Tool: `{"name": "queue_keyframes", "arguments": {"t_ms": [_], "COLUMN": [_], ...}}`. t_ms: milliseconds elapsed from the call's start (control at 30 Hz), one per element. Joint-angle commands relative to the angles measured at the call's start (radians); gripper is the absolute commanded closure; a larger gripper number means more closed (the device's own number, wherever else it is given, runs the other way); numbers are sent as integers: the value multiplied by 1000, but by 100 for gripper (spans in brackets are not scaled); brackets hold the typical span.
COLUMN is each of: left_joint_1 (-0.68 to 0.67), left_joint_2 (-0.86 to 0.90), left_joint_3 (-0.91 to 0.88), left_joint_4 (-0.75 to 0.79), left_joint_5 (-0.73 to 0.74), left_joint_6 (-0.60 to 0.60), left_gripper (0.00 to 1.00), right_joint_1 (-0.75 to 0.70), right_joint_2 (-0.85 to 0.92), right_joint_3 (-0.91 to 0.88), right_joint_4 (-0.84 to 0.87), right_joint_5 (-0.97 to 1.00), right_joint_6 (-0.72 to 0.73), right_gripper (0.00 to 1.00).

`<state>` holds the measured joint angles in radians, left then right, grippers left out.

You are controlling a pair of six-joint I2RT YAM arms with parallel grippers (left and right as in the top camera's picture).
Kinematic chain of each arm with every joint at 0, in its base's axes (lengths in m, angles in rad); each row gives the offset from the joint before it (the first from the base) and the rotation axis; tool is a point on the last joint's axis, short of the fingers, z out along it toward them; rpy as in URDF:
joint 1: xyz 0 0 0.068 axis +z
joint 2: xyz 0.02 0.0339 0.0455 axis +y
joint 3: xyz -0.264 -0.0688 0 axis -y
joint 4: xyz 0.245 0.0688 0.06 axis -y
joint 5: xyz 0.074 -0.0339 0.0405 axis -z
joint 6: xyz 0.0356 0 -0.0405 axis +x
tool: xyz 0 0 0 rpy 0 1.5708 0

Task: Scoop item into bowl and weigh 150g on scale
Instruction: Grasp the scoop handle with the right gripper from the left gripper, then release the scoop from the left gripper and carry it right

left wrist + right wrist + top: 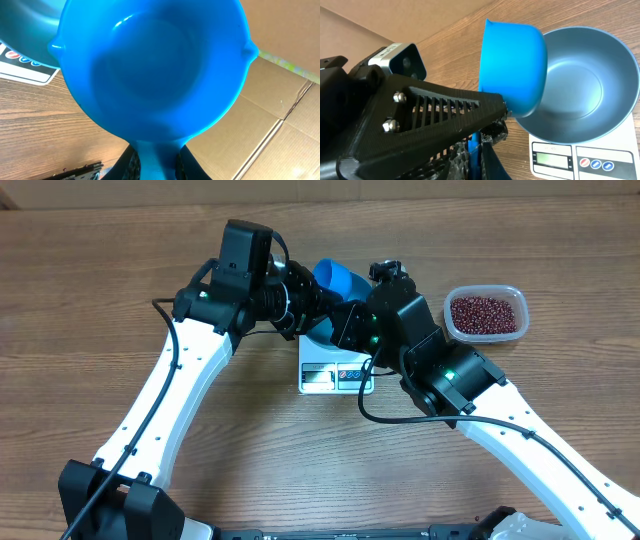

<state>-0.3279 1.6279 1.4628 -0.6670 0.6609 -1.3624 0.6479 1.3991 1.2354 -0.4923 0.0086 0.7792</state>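
A small blue scoop [338, 279] hangs empty and tilted above the blue bowl [585, 80]. The bowl is empty and stands on the white scale [620, 145]. My left gripper [155, 152] is shut on the scoop's handle, and the scoop's cup [155, 70] fills the left wrist view. My right gripper [479, 147] is also shut on that thin blue handle, right beside the left gripper's black finger [435, 117]. From overhead, both grippers [297, 302] [347, 320] meet over the scale [335, 372] and hide most of the bowl. The beans [486, 312] lie in a tub at the right.
The clear plastic tub [450, 323] with the beans stands right of the scale, behind my right arm. A black cable [375, 415] loops over the table by the scale's front right corner. Cardboard [280, 100] lies beyond the table's far edge.
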Motion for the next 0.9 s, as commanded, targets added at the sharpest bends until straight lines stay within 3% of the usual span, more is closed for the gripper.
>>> {"name": "queue_keyframes", "arguments": {"t_ms": [0,100,233,367,633,867], "left_joint_1": [-7,-7,-6,-2,57,136], "left_joint_2": [-13,-13,-13,-13,-13,-13], "left_joint_3": [18,18,18,18,18,18], "left_joint_4": [-2,-1,0,36,164,149], "left_joint_5": [46,28,-55,-85,0,1], "left_joint_6": [-6,12,168,332,591,839], "left_gripper": [89,61,24,3,0,0], "right_joint_1": [-2,-2,-11,-58,-197,-383], "right_joint_2": [6,6,6,6,6,41], "right_joint_3": [26,26,26,48,278,552], "right_joint_4": [-3,-1,-4,-69,-400,-748], "right_joint_5": [28,28,28,5,-63,-62], "right_joint_6": [-56,-101,-188,-217,-418,-605], "right_gripper": [96,96,96,96,96,96]}}
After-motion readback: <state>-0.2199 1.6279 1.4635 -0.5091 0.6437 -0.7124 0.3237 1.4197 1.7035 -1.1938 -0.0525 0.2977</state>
